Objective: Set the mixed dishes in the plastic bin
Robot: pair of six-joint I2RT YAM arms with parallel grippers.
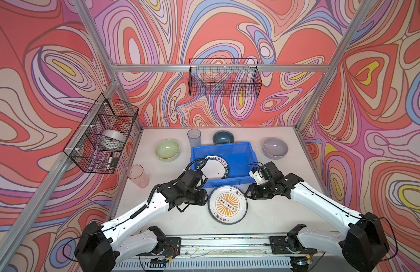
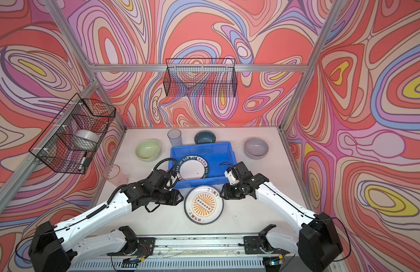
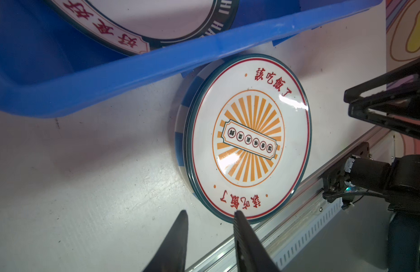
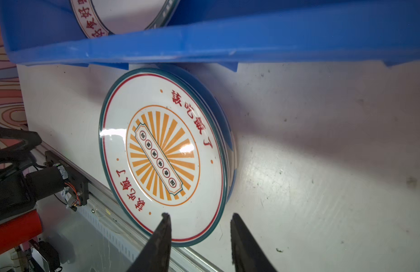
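Left gripper (image 3: 210,212) and right gripper (image 4: 200,214), jaws narrowly parted, are bracketing the sunburst plate (image 1: 227,204) atop a striped plate (image 3: 179,141) beside the blue bin (image 1: 242,164); seemingly rigid, slick, best pinched at the rim.

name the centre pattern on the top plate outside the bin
Orange sunburst on the plate; best in right wrist view.

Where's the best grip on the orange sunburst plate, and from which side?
Probably its thin rim, from the left or right side. The orange sunburst plate lies flat atop a striped plate, so only the edge offers purchase, and the blue bin crowds its far edge. The left gripper and right gripper flank those sides, jaws open.
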